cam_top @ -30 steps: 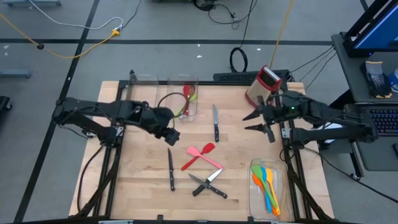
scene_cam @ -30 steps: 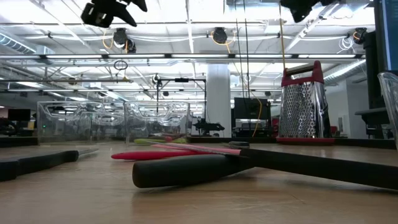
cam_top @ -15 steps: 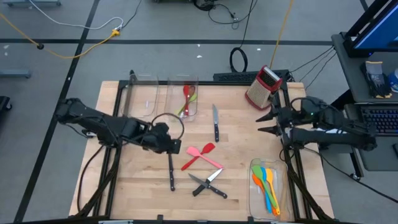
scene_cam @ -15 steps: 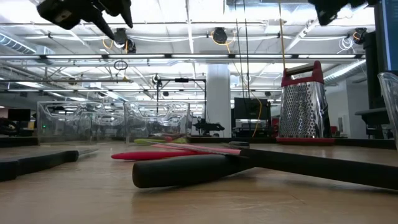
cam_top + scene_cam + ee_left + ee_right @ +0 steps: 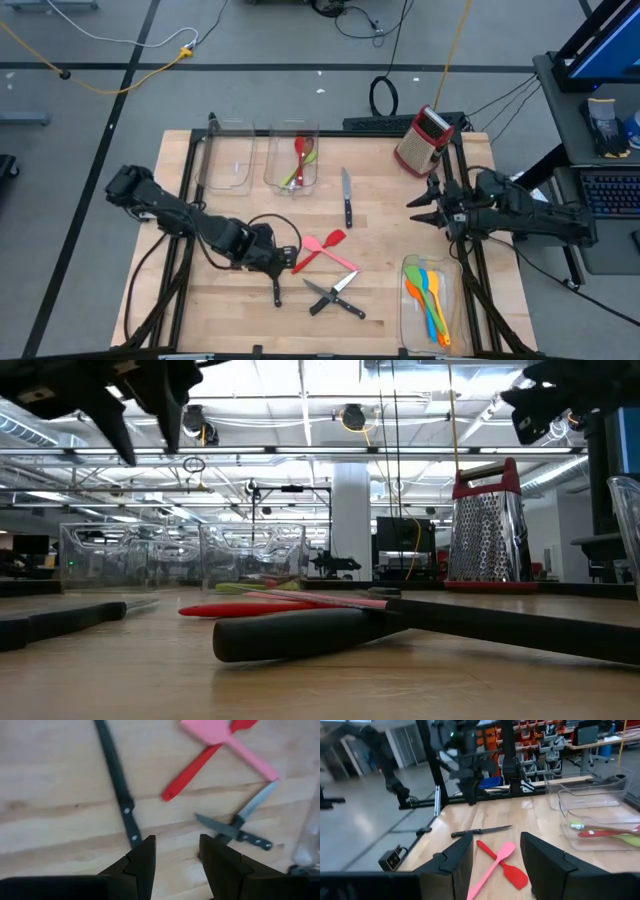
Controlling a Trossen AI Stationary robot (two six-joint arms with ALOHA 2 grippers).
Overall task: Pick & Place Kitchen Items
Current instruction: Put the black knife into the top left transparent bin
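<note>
Only overhead shows spoon bin (image 5: 428,292).

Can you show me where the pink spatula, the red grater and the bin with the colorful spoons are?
pink spatula (image 5: 312,243), high view, on its flat blade.
red grater (image 5: 419,141), high view, on its body.
bin (image 5: 405,310), high view, on its clear side wall.

Pale matt wood table (image 5: 500,270), glossy clear plastic bins (image 5: 228,160), steel-bladed black-handled knives (image 5: 347,198), shiny metal grater (image 5: 421,138)
</note>
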